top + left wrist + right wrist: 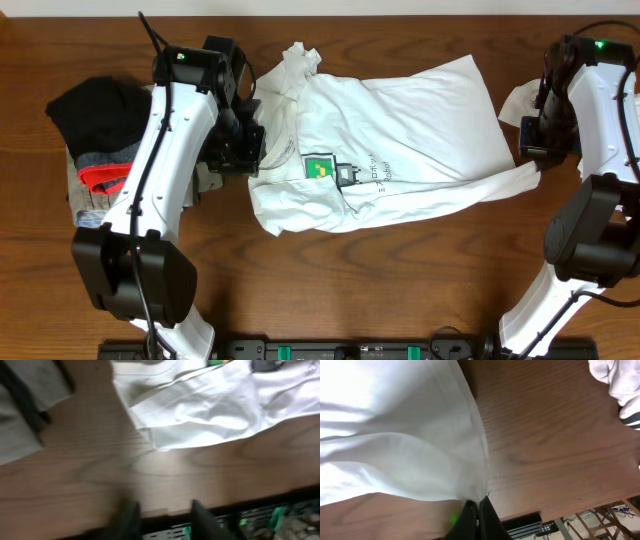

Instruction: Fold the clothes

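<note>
A white short-sleeved T-shirt (400,130) lies spread across the middle of the table, its green-and-black chest print (320,167) facing up. My left gripper (245,150) hovers at the shirt's left edge. In the blurred left wrist view its jaws (165,510) stand apart with the table's front edge showing between them, and the shirt (210,410) lies beyond them. My right gripper (530,150) is at the shirt's right end. The right wrist view shows it (477,505) shut on a corner of the white cloth (395,435).
A pile of clothes sits at the left: a black piece (100,105), a grey piece with red trim (100,178) and a khaki one under them (20,400). Another white garment (515,100) lies at the far right, by the right arm. The table's front edge (240,502) is well away from the left gripper.
</note>
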Robot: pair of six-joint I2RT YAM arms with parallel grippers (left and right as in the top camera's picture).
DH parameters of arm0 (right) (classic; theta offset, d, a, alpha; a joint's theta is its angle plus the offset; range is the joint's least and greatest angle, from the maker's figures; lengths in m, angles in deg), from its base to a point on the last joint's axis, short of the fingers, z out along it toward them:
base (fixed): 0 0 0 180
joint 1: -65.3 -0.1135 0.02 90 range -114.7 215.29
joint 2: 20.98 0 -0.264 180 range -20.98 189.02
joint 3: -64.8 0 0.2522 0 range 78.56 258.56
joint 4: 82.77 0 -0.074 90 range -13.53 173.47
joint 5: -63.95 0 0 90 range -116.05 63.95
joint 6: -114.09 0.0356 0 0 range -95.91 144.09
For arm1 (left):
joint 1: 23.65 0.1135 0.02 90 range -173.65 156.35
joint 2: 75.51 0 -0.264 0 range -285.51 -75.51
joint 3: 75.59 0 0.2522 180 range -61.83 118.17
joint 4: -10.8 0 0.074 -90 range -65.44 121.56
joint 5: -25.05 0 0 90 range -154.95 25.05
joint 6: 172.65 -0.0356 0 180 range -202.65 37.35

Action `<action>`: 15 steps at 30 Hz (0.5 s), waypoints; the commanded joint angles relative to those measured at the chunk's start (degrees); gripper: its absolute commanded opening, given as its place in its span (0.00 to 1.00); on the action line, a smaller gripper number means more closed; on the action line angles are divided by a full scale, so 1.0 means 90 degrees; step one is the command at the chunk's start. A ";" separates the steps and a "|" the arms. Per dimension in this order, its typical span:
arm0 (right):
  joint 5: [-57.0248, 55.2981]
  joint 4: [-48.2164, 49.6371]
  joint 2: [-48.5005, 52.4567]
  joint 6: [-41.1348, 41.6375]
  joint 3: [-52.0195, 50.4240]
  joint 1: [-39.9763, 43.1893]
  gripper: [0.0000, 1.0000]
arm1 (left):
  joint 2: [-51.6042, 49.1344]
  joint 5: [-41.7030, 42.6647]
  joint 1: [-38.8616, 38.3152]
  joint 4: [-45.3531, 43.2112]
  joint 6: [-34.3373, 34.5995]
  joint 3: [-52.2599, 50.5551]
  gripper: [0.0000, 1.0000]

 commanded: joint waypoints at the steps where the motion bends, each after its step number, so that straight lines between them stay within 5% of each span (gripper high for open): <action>1: -0.0039 0.0012 -0.0049 0.0010 -0.0027 0.0053 0.01 | 0.0087 0.0469 -0.0063 -0.0010 0.0090 -0.0019 0.52; 5: -0.0027 0.0104 -0.0049 0.0010 -0.0027 0.0046 0.01 | 0.0078 0.0474 -0.0204 -0.0342 0.0102 -0.0262 0.64; 15: 0.0136 0.0160 -0.0049 0.0007 -0.0027 0.0049 0.01 | 0.0075 0.0471 -0.0614 -0.2127 0.1472 -0.2123 0.67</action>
